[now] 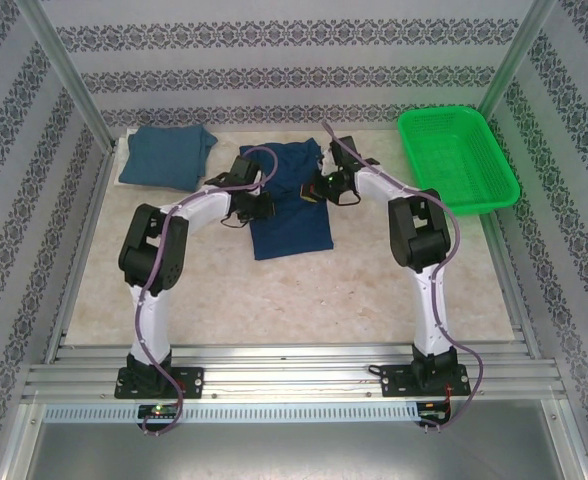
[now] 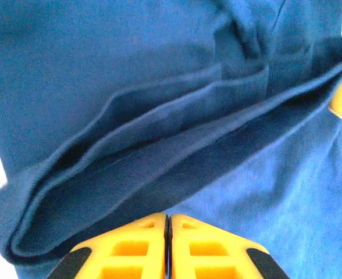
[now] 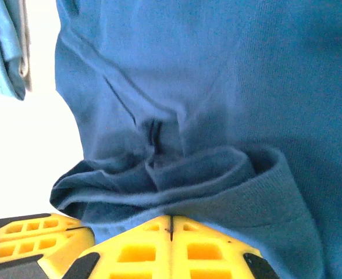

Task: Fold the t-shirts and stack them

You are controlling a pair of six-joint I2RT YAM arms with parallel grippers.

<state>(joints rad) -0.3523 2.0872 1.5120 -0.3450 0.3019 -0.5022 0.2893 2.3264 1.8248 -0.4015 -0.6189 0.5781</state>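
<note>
Left end effector (image 2: 168, 220) at navy t-shirt (image 2: 130, 70)

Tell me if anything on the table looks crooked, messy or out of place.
Nothing spilled or damaged. The navy t-shirt in the middle lies slightly askew, its side edges bunched into loose layers rather than lying flat. The teal t-shirt far left looks folded.

Navy shirt (image 2: 130, 70) cropped by frame edges (both wrist views).

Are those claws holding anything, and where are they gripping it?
Both look shut on the dark blue t-shirt: left claw pinching its left folded edge, right claw its right.
</note>
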